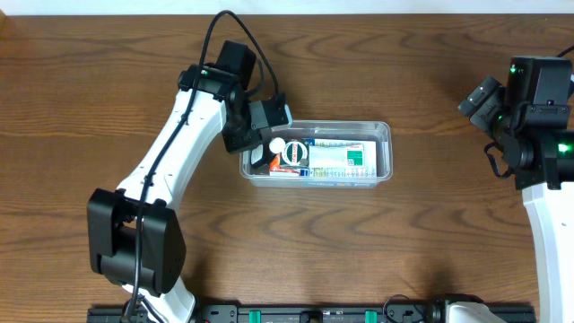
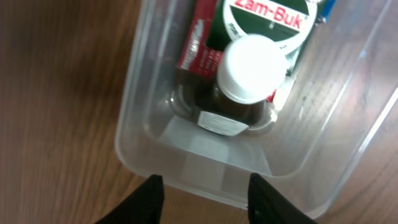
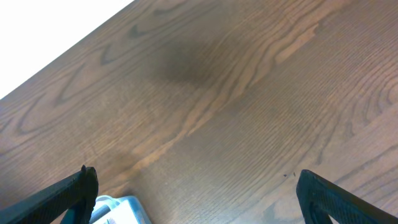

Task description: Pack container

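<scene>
Clear container [image 1: 341, 123] in the middle of the table [image 1: 108, 72], long axis running left to right, with a white-capped brown bottle [image 2: 252, 68] tilted at its left end, touching a Zam-Buk box [image 2: 267, 15]. Left gripper [image 2: 205, 190] poised just above that left short wall, fingers about half open, gripping nothing. Right gripper [image 3: 196, 193] well apart to the right, wide open and likewise empty. Clearly the nearer arm for any next touch: the left

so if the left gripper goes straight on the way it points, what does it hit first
Probably the container's end wall, right ahead of the open left gripper. The white-capped bottle is just beyond; depth is unclear, so it could clear the rim and reach that instead.
</scene>
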Controlling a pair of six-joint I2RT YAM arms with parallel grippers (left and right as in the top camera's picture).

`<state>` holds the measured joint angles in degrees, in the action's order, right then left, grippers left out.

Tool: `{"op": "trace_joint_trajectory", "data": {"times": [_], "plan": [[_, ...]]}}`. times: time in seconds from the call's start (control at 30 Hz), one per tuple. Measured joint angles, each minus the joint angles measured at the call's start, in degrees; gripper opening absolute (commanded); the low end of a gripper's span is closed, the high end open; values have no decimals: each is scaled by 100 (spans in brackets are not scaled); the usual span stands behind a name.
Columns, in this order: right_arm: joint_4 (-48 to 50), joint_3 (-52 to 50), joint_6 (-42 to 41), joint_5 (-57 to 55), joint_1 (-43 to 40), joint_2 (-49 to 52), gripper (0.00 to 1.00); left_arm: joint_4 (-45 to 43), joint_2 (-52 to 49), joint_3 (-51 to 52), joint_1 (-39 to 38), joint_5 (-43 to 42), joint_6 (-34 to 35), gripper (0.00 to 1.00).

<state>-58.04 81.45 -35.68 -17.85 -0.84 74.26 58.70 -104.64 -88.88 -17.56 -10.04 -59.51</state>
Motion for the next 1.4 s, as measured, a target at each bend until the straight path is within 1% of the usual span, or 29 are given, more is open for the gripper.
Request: {"op": "trace_joint_trajectory", "data": {"times": [0.03, 0.07, 0.1, 0.23, 0.3, 0.43, 0.57, 0.67, 0.8, 0.87, 0.93, 1.1, 1.17, 1.3, 1.4], "plan": [[0, 0, 0, 0, 0, 0, 99, -31, 31, -24, -15, 9, 92, 71], [0, 0, -2, 0, 0, 0, 99, -48, 72, -63, -28, 11, 173, 91], [0, 0, -2, 2, 0, 0, 99, -87, 153, -114, -55, 22, 310, 98], [2, 0, 0, 0, 0, 0, 99, -155, 640, -289, -140, 15, 885, 98], [2, 0, 0, 0, 0, 0, 99, -157, 1056, -367, -170, 17, 1292, 98], [2, 0, 0, 0, 0, 0, 99, -94, 1969, -431, -179, 17, 2352, 98], [-2, 0, 0, 0, 0, 0, 99, 160, 2938, -468, -179, 15, 3497, 98], [0, 0, -2, 0, 0, 0, 99, 229, 3547, -479, -179, 13, 3965, 98], [0, 0, 0, 2, 0, 0, 99, 249, 4109, -481, -179, 13, 4240, 98], [0, 0, 0, 0, 0, 0, 99, 393, 4328, -490, -179, 15, 4319, 98], [-2, 0, 0, 0, 0, 0, 99, 782, 4524, -496, -179, 17, 4352, 98], [2, 0, 0, 0, 0, 0, 99, 2146, 4935, -498, -179, 168, 4393, 98], [2, 0, -2, 0, 0, 0, 99, 2494, 5080, -498, -179, 229, 4411, 98], [0, 0, -2, 2, 0, 0, 99, 2428, 5335, -407, -109, 343, 4428, 98], [2, 0, 0, 2, 0, 0, 99, 1858, 5628, -48, 166, 409, 4428, 98]]}}
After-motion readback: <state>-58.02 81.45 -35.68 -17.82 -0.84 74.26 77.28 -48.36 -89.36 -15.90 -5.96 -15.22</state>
